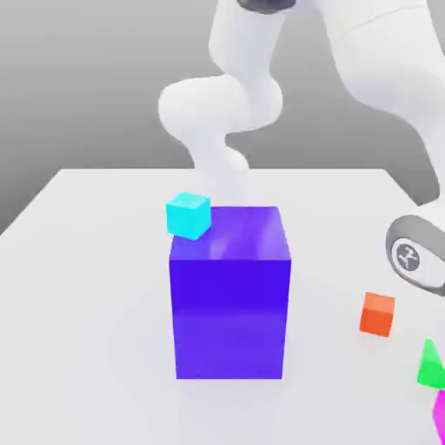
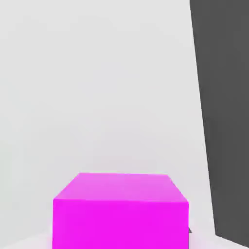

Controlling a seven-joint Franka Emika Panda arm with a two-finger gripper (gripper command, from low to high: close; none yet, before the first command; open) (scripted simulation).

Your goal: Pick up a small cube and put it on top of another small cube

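We see a white table [image 1: 78, 287] carrying a tall blue block [image 1: 230, 295] near its middle, standing upright, with a small cyan cube [image 1: 189, 215] hiding part of its top on the exterior view's left; whether the cyan cube touches the block, we cannot tell. A small orange cube [image 1: 377, 314] sits well apart from the block, toward the table's edge on the exterior view's right. Near the front corner on that same side we find a green shape [image 1: 430, 365] and, just beside it, a magenta cube [image 1: 440, 415] cut off by the frame. The white robot arm [image 1: 228, 104] rises behind the blue block and bends over toward the exterior view's right, where a round grey joint [image 1: 415, 256] hangs above the orange cube's side of the table. In the hand view the magenta cube [image 2: 120, 210] sits close, on the white surface near the table's edge, with dark floor [image 2: 223, 97] beyond. We cannot tell how the jaws stand.
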